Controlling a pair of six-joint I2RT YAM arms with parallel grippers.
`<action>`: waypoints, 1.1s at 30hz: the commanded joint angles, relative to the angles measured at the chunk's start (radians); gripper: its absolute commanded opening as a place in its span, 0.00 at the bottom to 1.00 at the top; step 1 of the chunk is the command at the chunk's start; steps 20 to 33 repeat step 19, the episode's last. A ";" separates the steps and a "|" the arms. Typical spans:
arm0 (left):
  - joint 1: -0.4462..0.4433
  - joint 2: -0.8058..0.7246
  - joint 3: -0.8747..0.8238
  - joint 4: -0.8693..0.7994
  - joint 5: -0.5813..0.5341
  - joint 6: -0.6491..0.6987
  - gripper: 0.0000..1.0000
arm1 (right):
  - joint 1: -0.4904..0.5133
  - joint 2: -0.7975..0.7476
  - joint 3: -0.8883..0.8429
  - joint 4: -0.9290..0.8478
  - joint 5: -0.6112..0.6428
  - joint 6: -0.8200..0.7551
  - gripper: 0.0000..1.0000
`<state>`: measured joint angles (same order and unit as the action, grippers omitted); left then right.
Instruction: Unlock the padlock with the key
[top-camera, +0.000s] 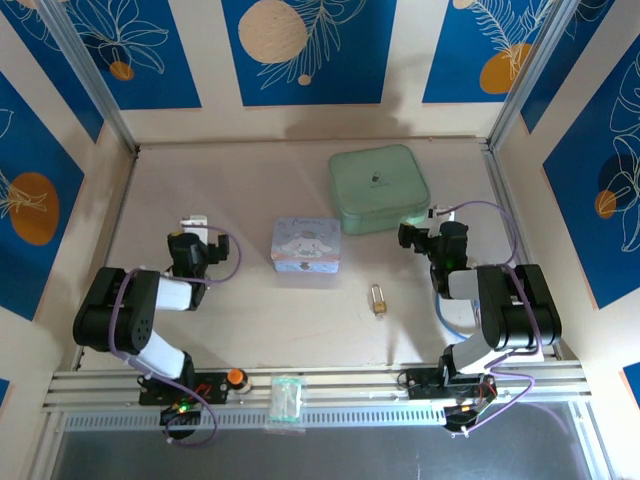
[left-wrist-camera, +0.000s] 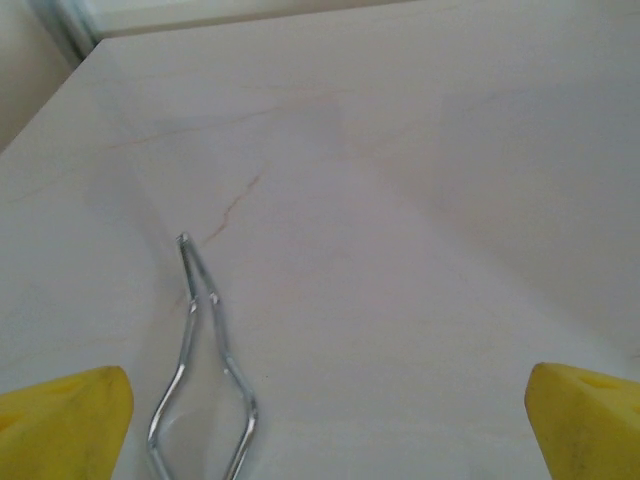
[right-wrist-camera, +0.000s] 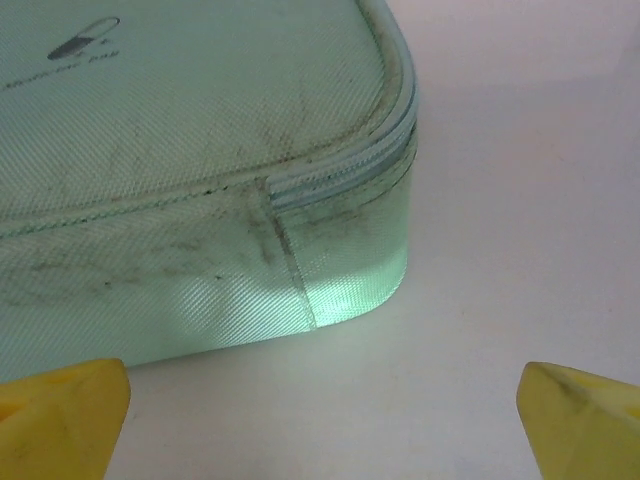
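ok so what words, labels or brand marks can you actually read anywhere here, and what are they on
No text here is legible.
Green zip case: small pill-shaped logo on the lid with a line of print beside it, too blurred to read.
Cartoon tin: printed picture on the lid, any lettering too small to read.
Padlock: too small to show any marking.

padlock (top-camera: 378, 299) 1 | cartoon tin (top-camera: 306, 246) 1 | green zip case (top-camera: 379, 188) 1 | forceps (left-wrist-camera: 190, 300) 1 | clear packet (top-camera: 286, 398) 1
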<state>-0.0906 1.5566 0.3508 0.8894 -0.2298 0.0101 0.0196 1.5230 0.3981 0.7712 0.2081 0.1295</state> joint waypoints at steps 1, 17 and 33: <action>0.009 0.003 0.016 0.056 0.070 0.010 1.00 | -0.007 0.000 0.012 0.054 -0.045 -0.016 0.99; 0.009 0.008 0.013 0.074 0.078 0.021 1.00 | -0.012 0.000 0.017 0.046 -0.058 -0.015 0.99; 0.009 0.008 0.013 0.074 0.079 0.020 1.00 | -0.008 -0.004 0.012 0.049 -0.056 -0.017 0.99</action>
